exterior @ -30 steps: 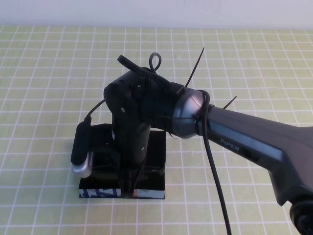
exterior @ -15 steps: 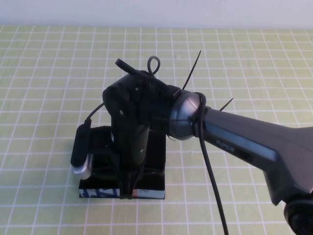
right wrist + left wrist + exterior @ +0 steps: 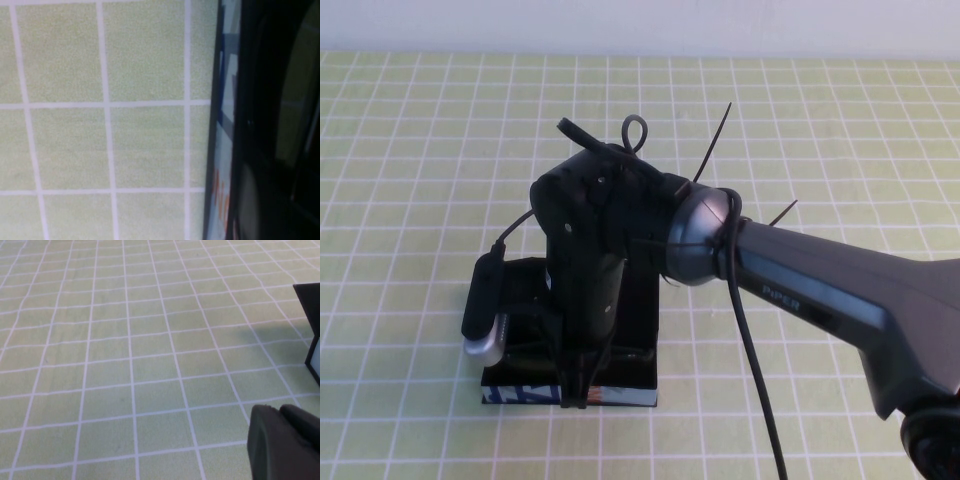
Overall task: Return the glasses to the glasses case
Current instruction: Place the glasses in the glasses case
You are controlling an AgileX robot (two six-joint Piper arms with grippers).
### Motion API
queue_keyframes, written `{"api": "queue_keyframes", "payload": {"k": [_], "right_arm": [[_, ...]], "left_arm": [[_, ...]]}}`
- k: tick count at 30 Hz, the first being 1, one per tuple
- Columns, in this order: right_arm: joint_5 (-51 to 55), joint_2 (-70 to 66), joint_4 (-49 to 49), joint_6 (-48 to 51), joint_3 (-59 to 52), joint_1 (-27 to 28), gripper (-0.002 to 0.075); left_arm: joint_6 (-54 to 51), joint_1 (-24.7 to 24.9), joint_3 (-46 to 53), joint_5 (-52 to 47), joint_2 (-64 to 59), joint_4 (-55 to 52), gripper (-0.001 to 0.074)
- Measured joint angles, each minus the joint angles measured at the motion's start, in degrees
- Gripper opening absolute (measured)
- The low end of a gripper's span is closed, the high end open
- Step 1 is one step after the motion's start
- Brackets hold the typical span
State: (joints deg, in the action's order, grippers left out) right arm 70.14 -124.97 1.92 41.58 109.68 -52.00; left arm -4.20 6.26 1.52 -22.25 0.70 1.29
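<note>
The black glasses case [image 3: 638, 325] lies open on the green checked table, with its blue, white and orange printed side [image 3: 525, 394] facing me. My right gripper [image 3: 576, 386] points straight down at the case's near edge, fingers close together on the black glasses. The arm hides most of the glasses from above. In the right wrist view a dark rim and clear lens [image 3: 294, 100] show beside the printed side [image 3: 226, 150]. My left gripper [image 3: 280, 412] is shut and empty, low over the table to the left of the case [image 3: 312, 315].
The green checked cloth [image 3: 430, 150] runs to a pale wall at the back. The right arm's black cable [image 3: 755, 360] hangs down toward the near edge. The wrist camera [image 3: 485, 310] sticks out over the case's left side.
The right arm has shifted slightly left and lowered its gripper a little further onto the case's near edge. In the last half second it has hardly moved.
</note>
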Motion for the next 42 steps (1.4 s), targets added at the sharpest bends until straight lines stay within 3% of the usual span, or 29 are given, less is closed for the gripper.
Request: {"api": "queue_keyframes", "payload": {"k": [24, 33, 42], "right_arm": [[0.0, -1.54, 0.5, -0.04, 0.11, 0.54, 0.0062], [0.0, -1.54, -1.02, -0.04, 0.11, 0.61, 0.0275], [0.0, -0.31, -3.29, -1.01, 1.05, 0.61, 0.0308]], "left_arm": [[0.0, 0.0, 0.0, 0.0, 0.0, 0.0, -0.0004], [0.0, 0.0, 0.0, 0.0, 0.0, 0.0, -0.0004], [0.0, 0.0, 0.0, 0.0, 0.0, 0.0, -0.0004]]}}
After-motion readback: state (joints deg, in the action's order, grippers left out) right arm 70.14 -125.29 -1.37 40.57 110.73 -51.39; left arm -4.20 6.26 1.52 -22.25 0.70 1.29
